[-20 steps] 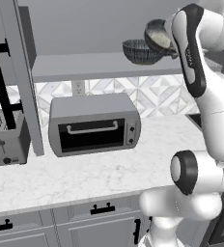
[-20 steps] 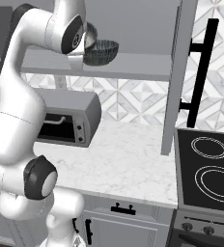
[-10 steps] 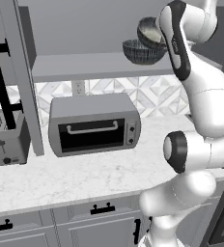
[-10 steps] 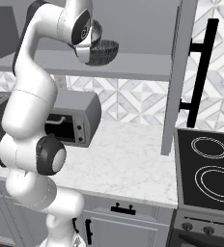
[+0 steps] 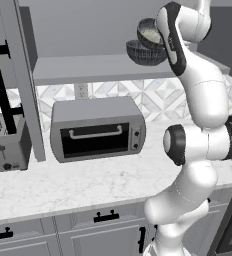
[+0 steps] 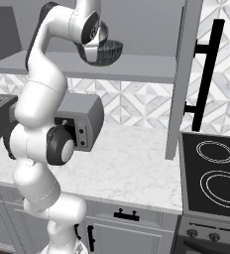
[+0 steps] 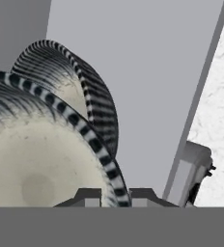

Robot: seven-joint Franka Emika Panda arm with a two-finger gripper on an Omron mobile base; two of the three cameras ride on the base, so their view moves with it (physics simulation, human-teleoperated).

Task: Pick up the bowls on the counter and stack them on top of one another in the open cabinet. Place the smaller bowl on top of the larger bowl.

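Toaster (image 5: 5, 145): one; at the left end of the counter (image 5: 88, 187), behind the open cabinet's door (image 5: 18, 85)
Toaster oven (image 5: 98, 129): one; silver, against the back wall of the counter, under the cabinet shelf (image 5: 88, 67)
Drawer handles (image 5: 106, 216): black bars on the grey drawer fronts below the counter's front edge; count not complete in any view
Bowls: two; both dark grey with pale streaks, both up at the open cabinet (image 6: 151, 30)
Larger bowl (image 5: 144, 52): upright on the shelf, near the middle of its length and set back from its front edge; in the hand view (image 7: 92, 101) it lies just beyond the held bowl
Smaller bowl (image 5: 150, 32): tilted with its pale inside facing left, above and just right of the larger bowl; whether the two touch cannot be told
Gripper (image 7: 116, 197): one; jaws nearly closed, clamped across the rim of the smaller bowl (image 7: 46, 159); one finger inside the rim, one outside
Stove (image 6: 213, 168): one; black top with two ring burners in view, at the right end of the counter
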